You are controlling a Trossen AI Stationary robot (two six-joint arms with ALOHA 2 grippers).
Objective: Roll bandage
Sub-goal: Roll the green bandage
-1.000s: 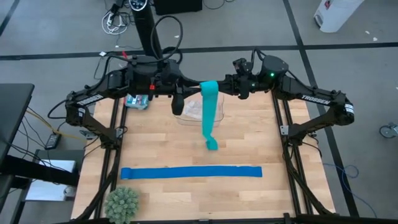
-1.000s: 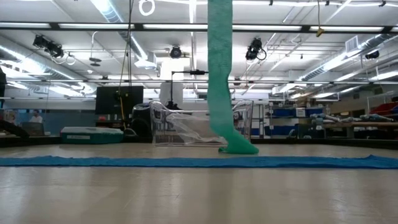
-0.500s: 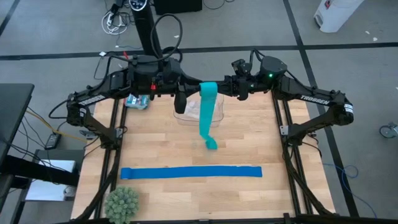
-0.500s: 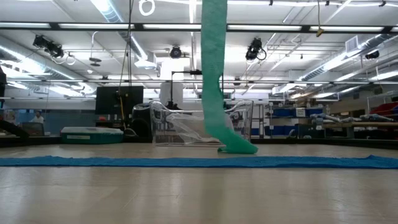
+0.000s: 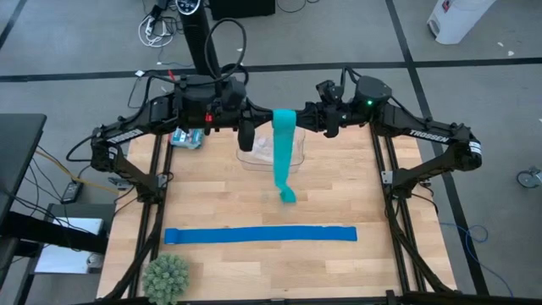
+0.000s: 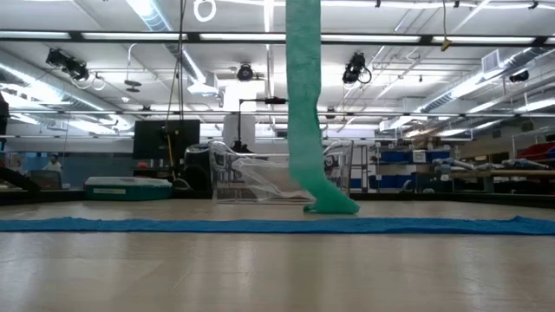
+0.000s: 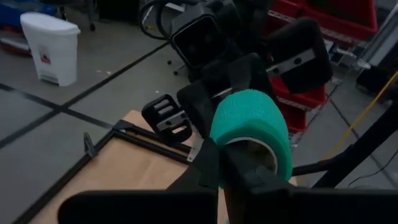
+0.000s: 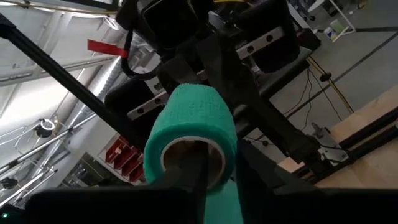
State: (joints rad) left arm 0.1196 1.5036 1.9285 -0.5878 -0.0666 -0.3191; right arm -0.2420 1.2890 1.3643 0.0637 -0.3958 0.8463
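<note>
The teal bandage is partly wound into a roll (image 5: 284,117) held high over the table's far middle between my two grippers. Its free strip (image 6: 303,104) hangs straight down, and its crumpled lower end (image 5: 289,196) lies on the wooden table; that end also shows in the low view (image 6: 331,206). My left gripper (image 5: 269,119) is at the roll's left end and my right gripper (image 5: 298,119) at its right end. Both point level at each other with fingers close together. The roll shows in the left wrist view (image 7: 252,124) and the right wrist view (image 8: 193,118). My left gripper (image 7: 227,165) meets the roll's open left end (image 7: 249,146), coming level from the table's left, along the roll's axis. The fingertips sit at the hollow core's mouth. The roll is lifted clear, its axis level. My right gripper (image 8: 205,168) meets the roll's open right end (image 8: 186,152), coming level from the table's right, along the roll's axis. The fingertips sit at the hollow core's mouth. The strip hangs below the roll, nearly straight.
A clear plastic container (image 5: 292,157) stands under the roll at the far middle; the strip hangs in front of it (image 6: 260,178). A royal-blue strip (image 5: 261,235) lies flat across the near half. A green spiky ball (image 5: 166,276) sits at the near left corner, a teal box (image 5: 186,138) at the far left.
The hanging strip has swayed a little sideways and come back. Its lower end has stayed on the table. Both grippers have kept their place at the roll's ends.
</note>
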